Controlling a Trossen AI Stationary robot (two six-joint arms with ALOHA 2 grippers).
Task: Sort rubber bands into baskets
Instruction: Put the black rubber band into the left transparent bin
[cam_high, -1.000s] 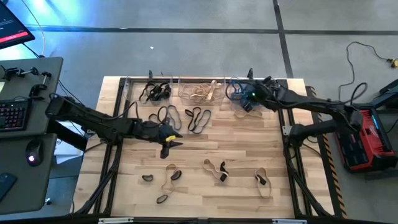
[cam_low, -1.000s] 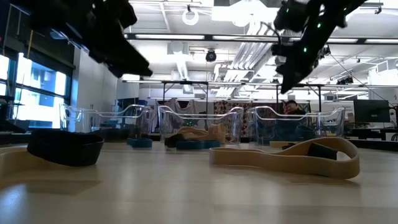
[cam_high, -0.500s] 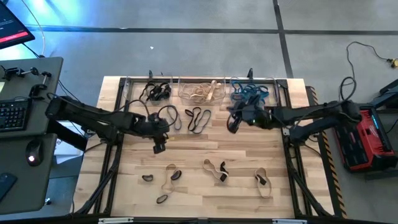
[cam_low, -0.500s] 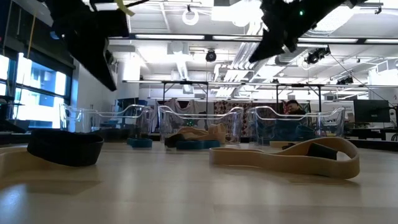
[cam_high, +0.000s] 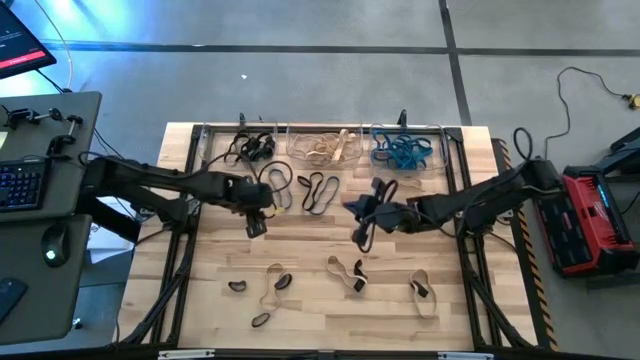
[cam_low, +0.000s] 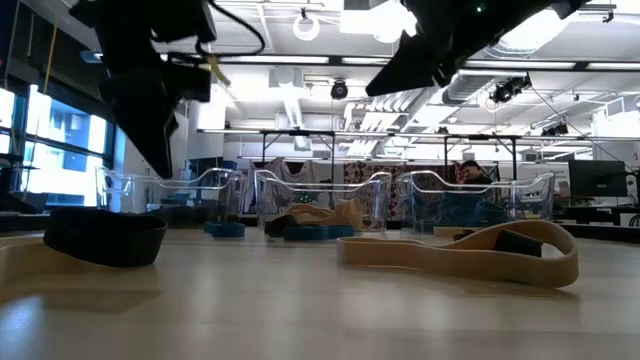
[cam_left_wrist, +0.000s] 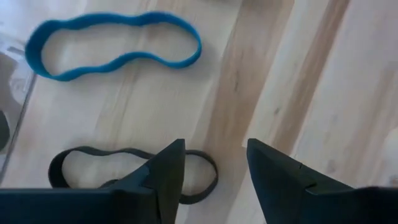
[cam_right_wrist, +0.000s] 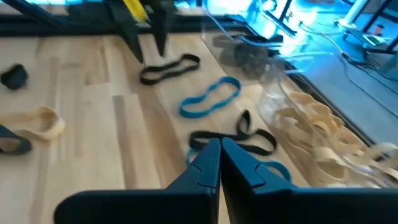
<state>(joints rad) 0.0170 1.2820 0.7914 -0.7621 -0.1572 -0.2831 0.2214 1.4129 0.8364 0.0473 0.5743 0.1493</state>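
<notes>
Two dark jointed arms, looping black cables, yellow tag on left gripper (tapered dark fingers)

The left gripper points down, left of the middle, with its fingers parted. The right gripper hangs right of the middle, fingers pressed together, empty.

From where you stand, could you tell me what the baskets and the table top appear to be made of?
The baskets look like clear glossy plastic: the bands inside show through the walls. The table top looks like pale wood in a matte finish, with plank seams and grain showing.
</notes>
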